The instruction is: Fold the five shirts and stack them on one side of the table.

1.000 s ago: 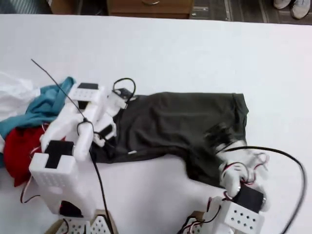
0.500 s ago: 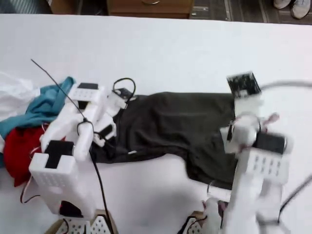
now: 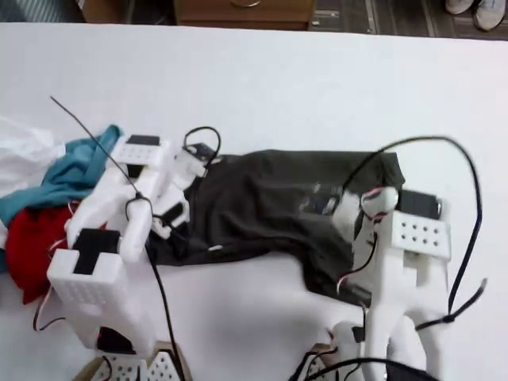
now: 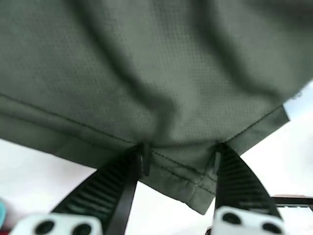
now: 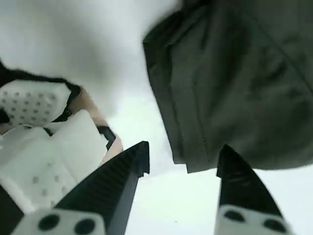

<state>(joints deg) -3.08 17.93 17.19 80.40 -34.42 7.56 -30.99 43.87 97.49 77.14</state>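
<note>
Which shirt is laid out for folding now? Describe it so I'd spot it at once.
Start from the white table and look at its middle, where the dark grey-green shirt lies spread out wide. Its neighbours, a teal shirt, a red shirt and a white shirt, are brighter and crumpled together in a heap at one edge.

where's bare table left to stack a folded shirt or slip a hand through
Widest free patch: the far strip of table, from the far edge to the dark shirt. A smaller one sits near, between the left arm and right arm. Crowded: the left side, taken by the shirt pile, and the middle, under the dark shirt.
</note>
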